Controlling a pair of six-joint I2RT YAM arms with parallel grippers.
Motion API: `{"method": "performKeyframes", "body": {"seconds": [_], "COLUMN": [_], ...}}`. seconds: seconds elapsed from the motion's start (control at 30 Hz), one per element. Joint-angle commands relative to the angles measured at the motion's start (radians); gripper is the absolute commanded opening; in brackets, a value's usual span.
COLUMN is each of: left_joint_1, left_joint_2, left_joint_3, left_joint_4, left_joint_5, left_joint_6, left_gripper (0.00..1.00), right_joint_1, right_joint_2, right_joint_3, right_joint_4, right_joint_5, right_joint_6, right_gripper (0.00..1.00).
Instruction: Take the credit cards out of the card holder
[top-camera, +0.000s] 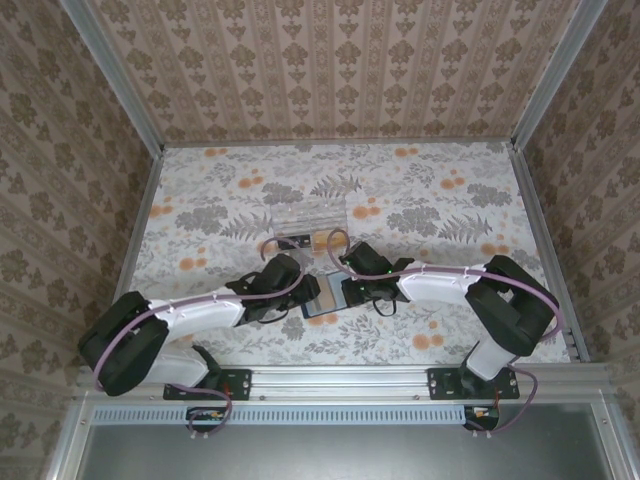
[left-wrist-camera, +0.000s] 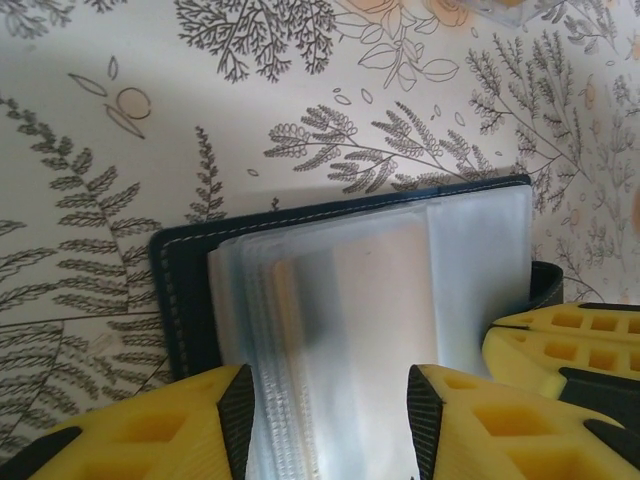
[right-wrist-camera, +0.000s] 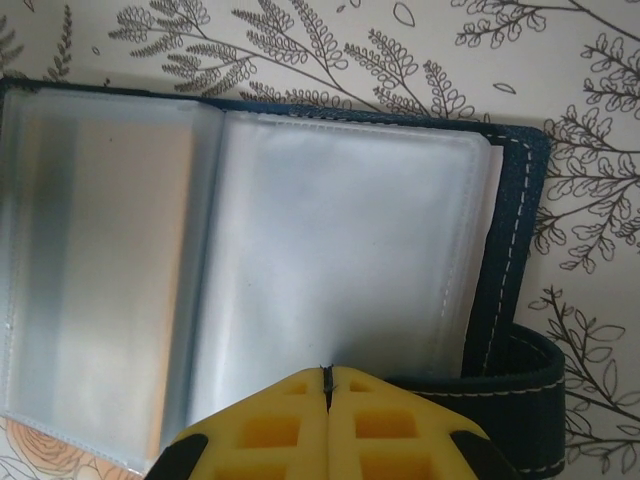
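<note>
walls (top-camera: 330, 60): beige damask paper | table (top-camera: 200, 190): floral cloth | posts (top-camera: 113, 70): metal

card holder (right-wrist-camera: 512, 230) cropped left, sleeves (right-wrist-camera: 340, 250) cloudy

Holder (right-wrist-camera: 512, 230) navy, pale stitching; its sleeves (right-wrist-camera: 340, 250) frosted white; fingers (left-wrist-camera: 150, 430) yellow, pads (left-wrist-camera: 238, 420) black; table (top-camera: 420, 190) cream with grey ferns, orange blooms; walls (top-camera: 330, 60) beige damask stripes; arms (top-camera: 195, 318) white and black.

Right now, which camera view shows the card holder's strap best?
Right wrist: the navy strap, pale-stitched, curves out at lower right. Left wrist catches a dark sliver; in top external the card holder is too small.
</note>
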Motion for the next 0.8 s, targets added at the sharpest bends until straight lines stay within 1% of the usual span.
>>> {"method": "performKeyframes", "body": {"seconds": [0.0, 0.17, 0.33, 0.4, 0.5, 0.6, 0.77], "left_joint_1": [-0.006, -0.006, -0.008, -0.011, -0.027, -0.05, -0.054], "left_joint_2": [0.013, 0.033, 0.059, 0.058, 0.044, 0.007, -0.01], "left_joint_3": [-0.014, -0.028, -0.03, -0.024, 0.012, 0.039, 0.04], "left_joint_4": [0.06, 0.119, 0.118, 0.087, -0.004, -0.08, -0.099], "left_joint_5": [0.019, 0.031, 0.032, 0.018, -0.017, -0.058, -0.056], "left_joint_6": [-0.011, -0.015, -0.034, -0.041, -0.028, -0.013, -0.014], "left_gripper": [0.47, 0.48, 0.48, 0.48, 0.47, 0.47, 0.47], "right_joint_1": [0.003, 0.003, 0.004, 0.004, 0.003, 0.004, 0.002], "right_joint_2": [0.022, 0.035, 0.032, 0.028, 0.028, 0.027, 0.026], "right_joint_3": [-0.018, -0.019, -0.023, -0.024, -0.025, -0.027, -0.028], "right_joint_4": [0.02, 0.037, 0.04, 0.039, 0.039, 0.043, 0.046], "right_joint_5": [-0.011, -0.032, -0.035, -0.035, -0.034, -0.032, -0.03], "right_joint_6": [0.027, 0.038, 0.044, 0.043, 0.044, 0.044, 0.05], "right_gripper": [0.05, 0.04, 0.04, 0.04, 0.04, 0.04, 0.04]}}
